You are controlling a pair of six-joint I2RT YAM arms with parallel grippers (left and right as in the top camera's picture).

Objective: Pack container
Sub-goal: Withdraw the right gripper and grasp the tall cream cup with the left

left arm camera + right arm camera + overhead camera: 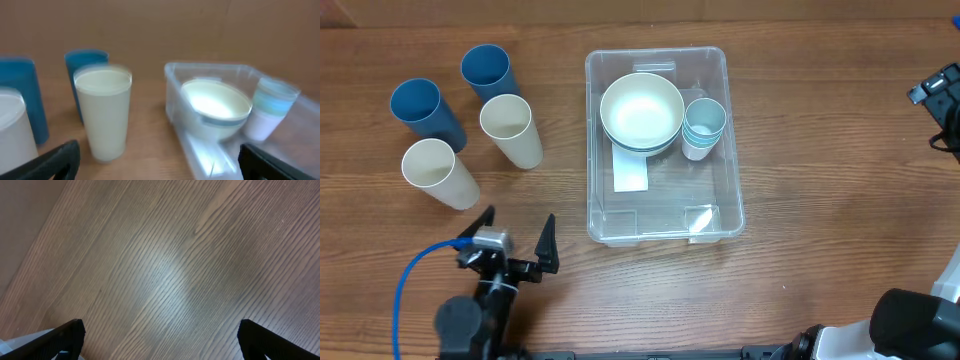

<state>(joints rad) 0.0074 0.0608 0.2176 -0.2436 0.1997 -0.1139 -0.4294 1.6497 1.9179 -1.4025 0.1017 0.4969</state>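
The clear plastic container (725, 185) stands mid-table with a white label on its base. Inside it are stacked bowls (642, 112) and a stack of small cups (703, 127). It also shows in the left wrist view (172, 92), with the bowls (215, 107) and small cups (267, 107). Two blue tumblers (486, 72) (423, 110) and two cream tumblers (512, 128) (438, 172) stand at the left. My left gripper (515, 235) is open and empty near the front edge, just in front of the tumblers. My right gripper (160, 340) is open and empty over bare wood.
The right arm (942, 95) sits at the table's right edge. A blue cable (410, 285) runs beside the left arm. In the left wrist view the nearest cream tumbler (104, 112) stands at the left edge.
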